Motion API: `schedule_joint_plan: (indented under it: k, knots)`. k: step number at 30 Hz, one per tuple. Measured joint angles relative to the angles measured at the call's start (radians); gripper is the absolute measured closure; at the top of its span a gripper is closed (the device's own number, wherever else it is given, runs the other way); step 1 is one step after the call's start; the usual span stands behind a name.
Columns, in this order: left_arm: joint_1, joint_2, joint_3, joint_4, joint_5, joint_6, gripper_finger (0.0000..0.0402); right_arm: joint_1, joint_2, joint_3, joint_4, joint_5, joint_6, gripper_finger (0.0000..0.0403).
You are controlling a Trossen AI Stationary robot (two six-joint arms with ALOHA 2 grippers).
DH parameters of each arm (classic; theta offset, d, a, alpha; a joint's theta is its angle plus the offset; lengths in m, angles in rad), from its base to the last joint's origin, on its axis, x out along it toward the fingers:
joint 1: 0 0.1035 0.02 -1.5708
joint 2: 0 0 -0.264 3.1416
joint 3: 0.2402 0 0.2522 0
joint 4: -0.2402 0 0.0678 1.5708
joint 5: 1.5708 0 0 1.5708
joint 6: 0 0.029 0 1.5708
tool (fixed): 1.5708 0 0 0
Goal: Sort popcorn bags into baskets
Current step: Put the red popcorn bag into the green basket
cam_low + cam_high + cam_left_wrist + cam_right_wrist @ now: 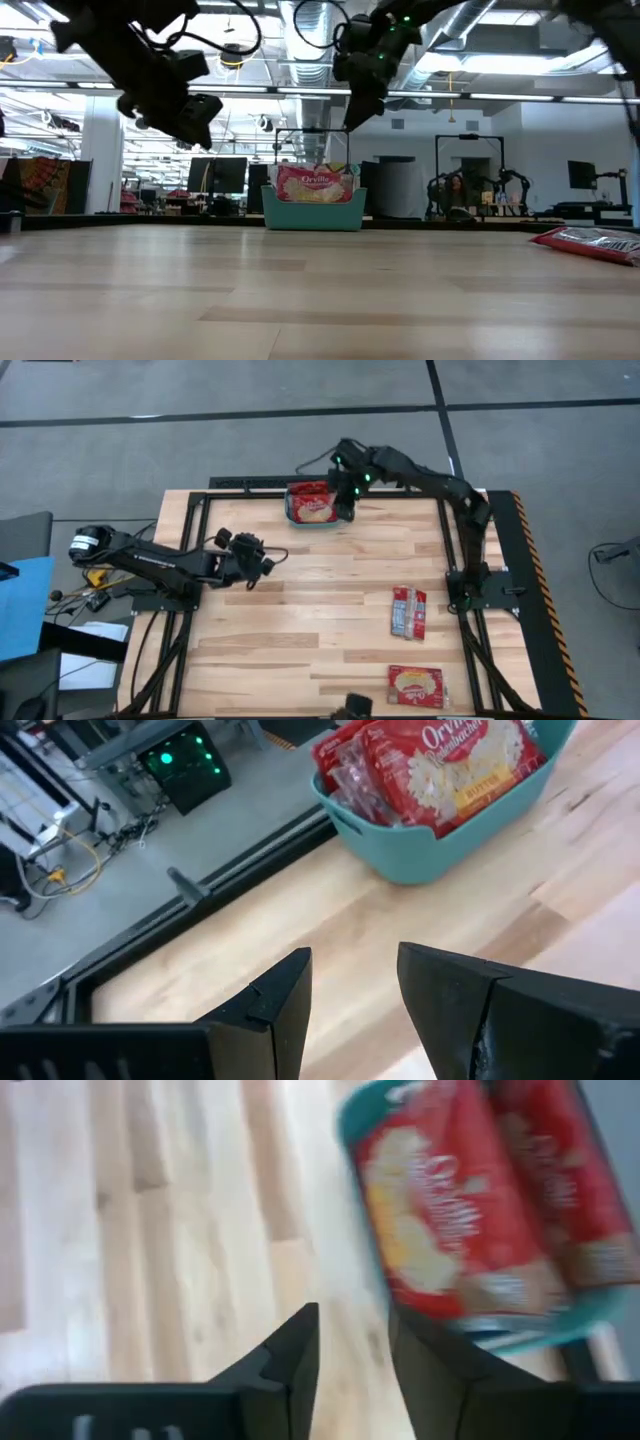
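Right gripper (348,493) is hanging over the far edge of the table (300,620), just beside the teal basket (292,512), its fingers (290,1355) standing a little apart with nothing between them. Left gripper (262,563) is waiting above the left-middle of the table, its fingers (285,1000) also partly open and holding nothing.

Popcorn bags (313,508) are sitting stacked in the basket, red with cream label areas, and they are rising above its rim. 2 more packets are lying flat on the right side of the table, well apart from the basket: one silver-and-red (408,612), one red with a yellow label (415,685) nearer the front edge.

Nothing is standing between either gripper and the basket.

From table height the basket (313,211) is showing its front wall with the top bag (315,184) peeking over it, and 1 loose packet (590,241) at the right edge. Beyond the table this view is showing a large room with monitors and racks. Left wrist view is showing a black box with green lights (185,762) and cables on the floor past the table's frame.
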Motion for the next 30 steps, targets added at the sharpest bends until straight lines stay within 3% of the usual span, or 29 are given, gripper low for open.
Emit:
schedule_joint_plan:
  k: [7, 14, 17, 23, 27, 30]
  knots:
    - [-0.13, 0.0, 0.0, -0.075, -0.015, -0.187, 0.0259, 0.092, -0.286, -0.551, 0.394, 0.013, 0.166, 0.0299]
    - [-0.176, 0.033, 0.0, 0.058, 0.216, -0.067, 0.0259, 0.273, -0.563, -0.947, 0.647, 0.175, 0.372, 0.0312]
    - [-0.176, 0.082, -0.001, 0.141, 0.237, -0.03, 0.0259, 0.357, -0.647, -1.034, 0.648, 0.234, 0.443, 0.0311]
    - [-0.142, 0.26, -0.001, 0.456, 0.279, 0.132, 0.0259, 0.493, -0.741, -1.155, 0.556, 0.155, 0.58, 0.0296]
    - [-0.119, 0.369, -0.001, 0.697, 0.362, 0.275, 0.0259, 0.597, -0.749, -1.197, 0.543, 0.162, 0.641, 0.0258]
    - [-0.106, 0.412, 0.001, 0.836, 0.379, 0.359, 0.0259, 0.696, -0.747, -1.208, 0.53, 0.229, 0.715, 0.0223]
